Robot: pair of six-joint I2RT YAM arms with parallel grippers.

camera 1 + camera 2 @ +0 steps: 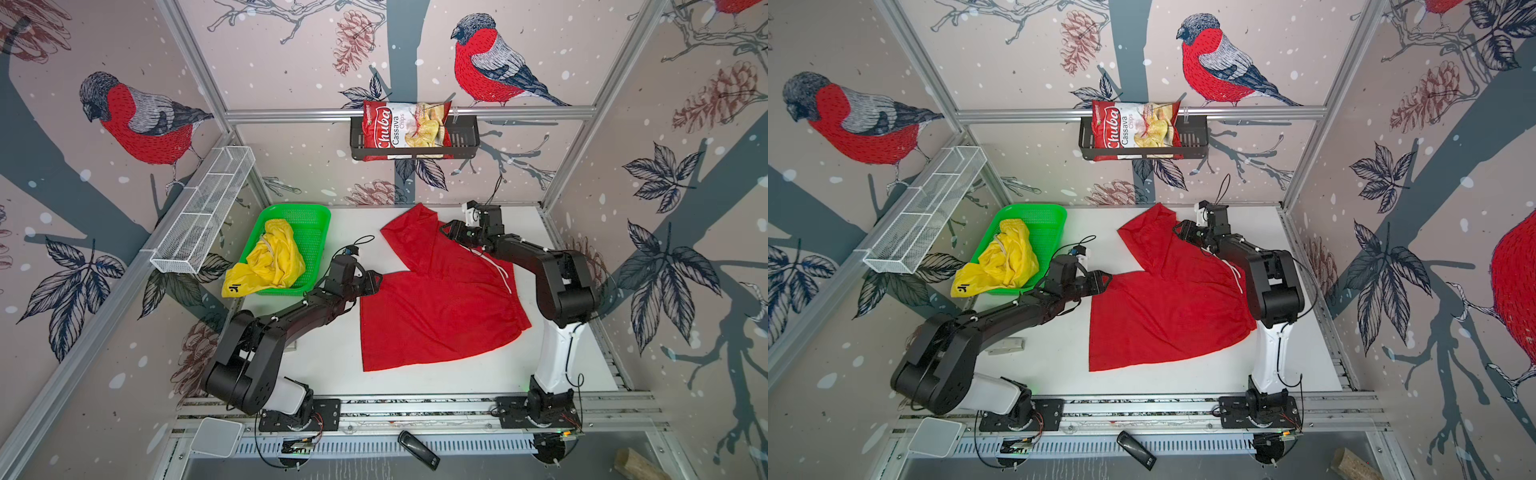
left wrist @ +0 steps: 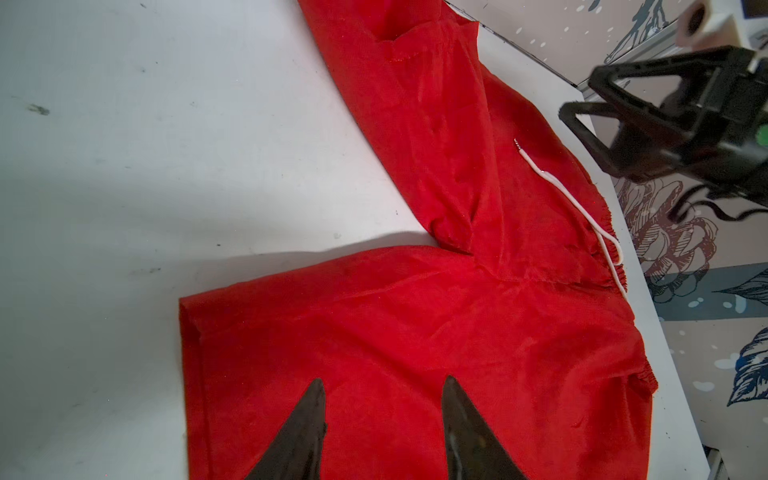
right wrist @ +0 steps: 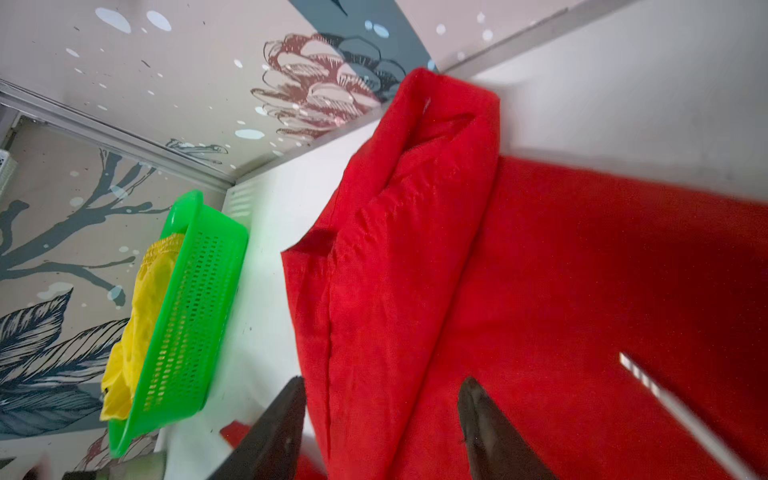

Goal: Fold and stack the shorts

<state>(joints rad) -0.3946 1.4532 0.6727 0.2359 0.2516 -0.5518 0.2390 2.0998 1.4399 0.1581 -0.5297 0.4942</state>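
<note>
**Square up the red pair before the first fold**

I have the red shorts [image 1: 436, 299] spread on the white table [image 1: 324, 357], with the waistband toward my right arm. One leg lies flat. The other runs toward the back wall and is doubled over on itself in a rolled ridge.

My left gripper [image 2: 383, 380] hovers over the flat leg near its hem, jaws partly apart and holding nothing. My right gripper [image 3: 384, 379] sits above the bunched leg, also parted and empty.

The yellow shorts [image 1: 270, 262] lie crumpled in the green basket [image 1: 316, 216], spilling over its near rim.

I judge the bunched leg needs flattening first. I would pinch its hem corner through both layers with the right gripper and draw it outward, keeping low. The left gripper should pin the flat leg so the thin cloth does not slide. The white drawstring [image 2: 561, 191] should end up inside the fold.
</note>
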